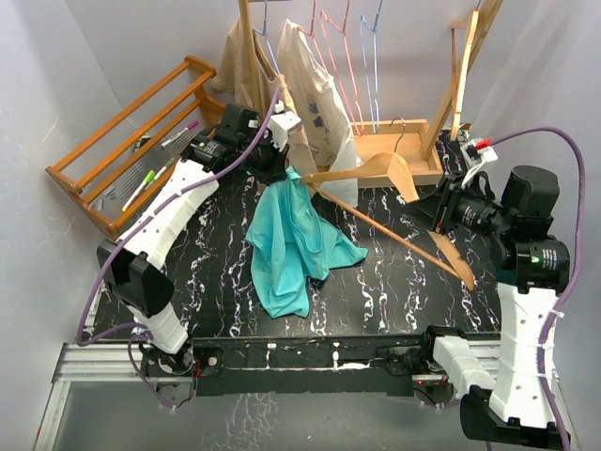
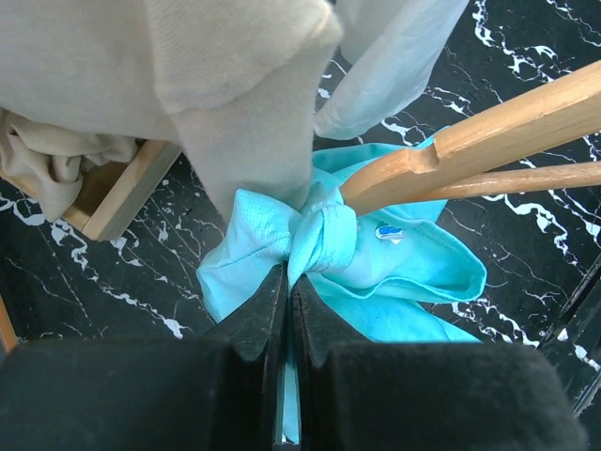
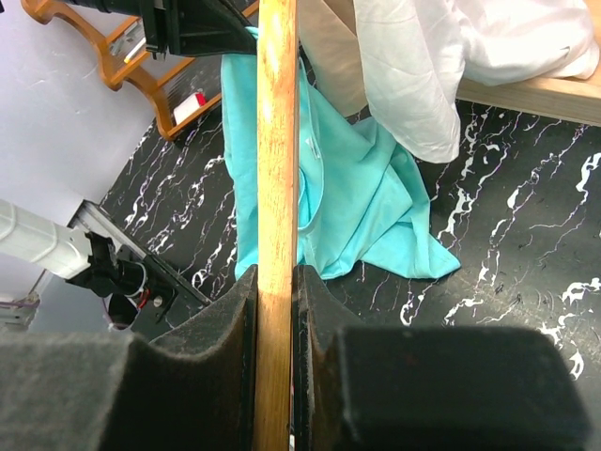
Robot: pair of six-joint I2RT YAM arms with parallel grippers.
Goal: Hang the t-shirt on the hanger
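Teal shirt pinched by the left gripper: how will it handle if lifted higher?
Probably floppy: the t-shirt hangs from the left gripper in loose folds, its lower end pooled on the table. Likely light, since a small bunched pinch carries it. It may snag on the hanger, whose arm end sits against the bunched cloth.

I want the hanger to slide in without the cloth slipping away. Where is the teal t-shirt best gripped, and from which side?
Probably at the bunched fold beside the neck label, approached from the side opposite the hanger, where the left gripper is shut on it. The hanger's tip meets the t-shirt there, while the rest hangs limp onto the table.
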